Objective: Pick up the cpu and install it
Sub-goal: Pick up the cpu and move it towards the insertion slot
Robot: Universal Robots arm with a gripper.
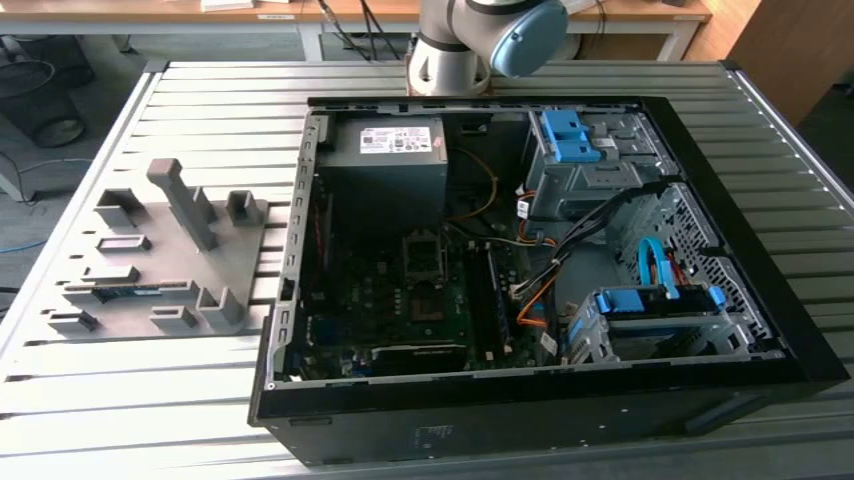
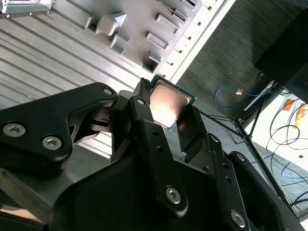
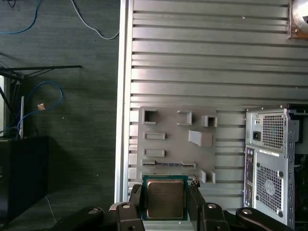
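The cpu (image 3: pixel 165 197) is a small square chip with a silvery metal face and a green edge. It sits between the two black fingers of my gripper (image 3: pixel 165 204), which is shut on it by two opposite edges. In the second wrist view the cpu (image 2: pixel 167 101) catches the light at the tips of the gripper (image 2: pixel 166 115). Gripper and chip hang high above the grey parts holder (image 3: pixel 178 144) on the slatted table. In the exterior view, the open computer case (image 1: pixel 534 110) lies on its side with the motherboard's socket (image 1: pixel 424 268) exposed.
The grey parts holder (image 1: pixel 160 250), with upright posts and slots, lies on the exterior view's left of the case. The case holds a power-supply box (image 1: pixel 394 150), blue drive brackets (image 1: pixel 654 300) and loose cables. The arm's base (image 1: pixel 461 45) stands behind the case. Beyond the table edge (image 3: pixel 124 96) is dark floor.
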